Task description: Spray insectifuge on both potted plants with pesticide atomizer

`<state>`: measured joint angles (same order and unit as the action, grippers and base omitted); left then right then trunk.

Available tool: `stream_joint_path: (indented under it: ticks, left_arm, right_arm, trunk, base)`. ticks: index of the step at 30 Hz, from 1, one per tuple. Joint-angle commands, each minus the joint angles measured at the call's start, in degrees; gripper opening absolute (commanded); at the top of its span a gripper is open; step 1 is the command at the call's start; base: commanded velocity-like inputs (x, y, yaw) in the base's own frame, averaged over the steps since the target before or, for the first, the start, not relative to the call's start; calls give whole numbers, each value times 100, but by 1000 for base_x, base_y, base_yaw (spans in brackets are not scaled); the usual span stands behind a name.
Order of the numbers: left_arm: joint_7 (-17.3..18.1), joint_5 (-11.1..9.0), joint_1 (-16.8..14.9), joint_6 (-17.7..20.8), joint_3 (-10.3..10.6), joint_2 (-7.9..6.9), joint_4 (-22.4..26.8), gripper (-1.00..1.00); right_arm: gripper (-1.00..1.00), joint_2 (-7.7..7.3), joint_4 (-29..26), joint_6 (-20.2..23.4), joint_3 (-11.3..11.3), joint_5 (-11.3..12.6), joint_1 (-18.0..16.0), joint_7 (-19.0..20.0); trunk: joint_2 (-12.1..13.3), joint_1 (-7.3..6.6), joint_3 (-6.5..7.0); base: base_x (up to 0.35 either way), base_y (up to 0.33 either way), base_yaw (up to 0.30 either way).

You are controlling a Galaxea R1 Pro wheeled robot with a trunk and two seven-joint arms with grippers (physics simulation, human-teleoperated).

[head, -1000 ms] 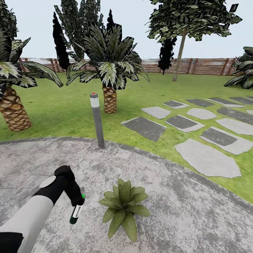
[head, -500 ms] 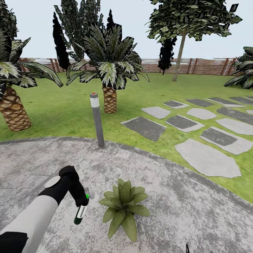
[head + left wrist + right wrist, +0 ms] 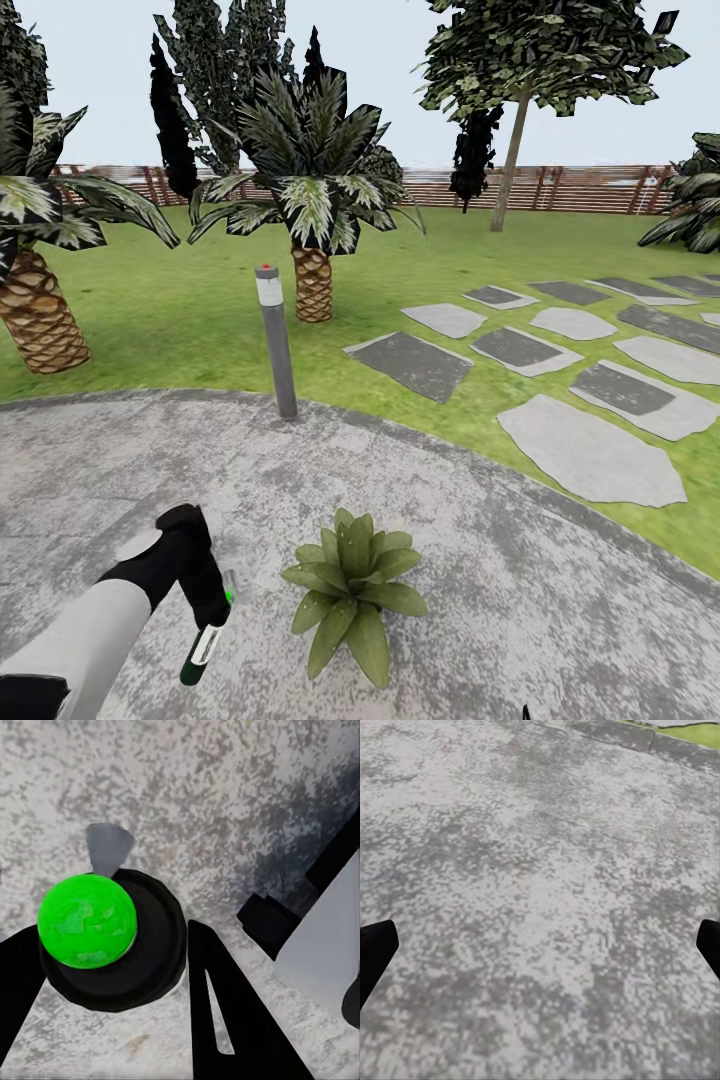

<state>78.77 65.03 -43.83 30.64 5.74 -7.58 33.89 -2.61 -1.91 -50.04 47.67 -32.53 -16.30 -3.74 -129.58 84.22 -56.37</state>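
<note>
The left gripper (image 3: 205, 625) has its fingers closed around the pesticide atomizer (image 3: 197, 650), held just beside the potted plant (image 3: 352, 590) on the paved patio (image 3: 560, 610). So pickup looks done; spraying this plant and a second one remains. The right gripper (image 3: 540, 945) has its fingers spread wide, empty.

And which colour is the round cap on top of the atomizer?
Bright green; the cap of the atomizer shows best in the left wrist view.
</note>
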Motion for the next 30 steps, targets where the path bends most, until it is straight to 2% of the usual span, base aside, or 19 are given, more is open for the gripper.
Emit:
stream_joint_path:
  ticks: [1,3,5,6,9,11,12,15,18,21,24,30]
  left_arm:
    - [-6,-2,-1,70,27,9,0,-100]
    - [-24,-19,-36,104,25,57,40,-100]
    - [-22,-32,-87,133,24,167,80,-100]
    - [-16,-31,-126,144,28,299,92,-100]
    - [-4,-28,-324,164,30,546,106,-100]
    - [-1,-21,-457,172,29,690,109,-100]
    - [-2,-13,-463,174,32,709,107,-100]
    - [-15,20,-444,168,29,649,83,-100]
    - [-46,27,-419,148,25,364,3,-100]
    - [-67,6,-405,136,20,224,-166,-100]
    - [-90,-19,-400,123,15,195,-357,-100]
    - [-98,-26,-422,143,5,236,-325,-100]
  right_arm:
    - [100,-2,7,-15,23,-60,-4,-39]
    - [100,-3,7,-15,23,-60,-4,-39]
    - [100,-2,7,-15,23,-61,-1,-39]
    - [100,-2,7,-15,23,-61,-3,-39]
    - [100,-3,7,-15,23,-60,-4,-39]
    - [100,-3,7,-15,23,-60,-1,-39]
    - [100,-3,7,-15,23,-60,-2,-39]
    - [100,-3,7,-15,23,-61,-4,-39]
    - [100,-2,7,-15,23,-61,-3,-39]
    - [100,-1,7,-15,23,-61,-3,-39]
    - [100,-1,7,-15,23,-61,-4,-39]
    - [100,-1,7,-15,23,-62,-4,-39]
  trunk:
    - [-2,-1,-5]
    - [-2,-1,-5]
    - [-2,-1,-5]
    - [-2,-1,-5]
    - [-2,-1,-5]
    - [-2,-1,-5]
    - [-2,-1,-5]
    - [-2,-1,-5]
    - [-2,-1,-5]
    - [-2,-1,-5]
    - [-2,-1,-5]
    - [-2,-1,-5]
  base:
    - [0,0,0]
    - [0,0,0]
    - [0,0,0]
    - [0,0,0]
    - [0,0,0]
    - [0,0,0]
    - [0,0,0]
    - [0,0,0]
    - [0,0,0]
    - [0,0,0]
    - [0,0,0]
    - [0,0,0]
